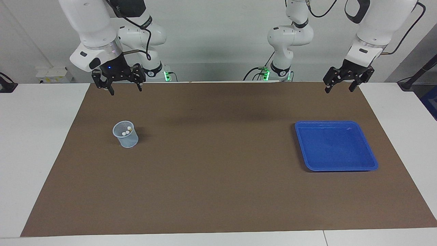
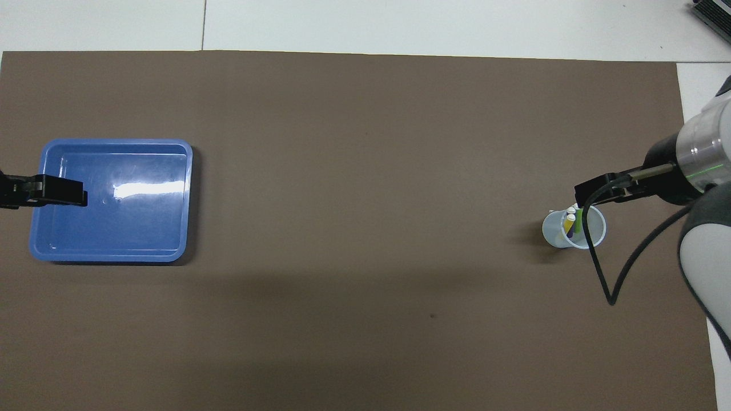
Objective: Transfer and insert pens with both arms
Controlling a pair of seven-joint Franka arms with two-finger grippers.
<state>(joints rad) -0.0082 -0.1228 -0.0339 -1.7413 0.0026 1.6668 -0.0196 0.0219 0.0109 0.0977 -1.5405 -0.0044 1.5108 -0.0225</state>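
Pens, purple, yellow and green (image 2: 573,221), stand in a clear plastic cup (image 1: 126,135) on the brown desk (image 1: 218,171). Right tool (image 1: 124,84) and left tool (image 1: 341,84) hang wide, empty, high above the cup and the tray.

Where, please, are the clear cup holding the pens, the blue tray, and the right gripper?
clear cup (image 1: 129,139): facing view, on its side wall.
blue tray (image 1: 336,125): facing view, on the rim nearest the robots.
right gripper (image 1: 125,90): facing view, midway between its fingertips.
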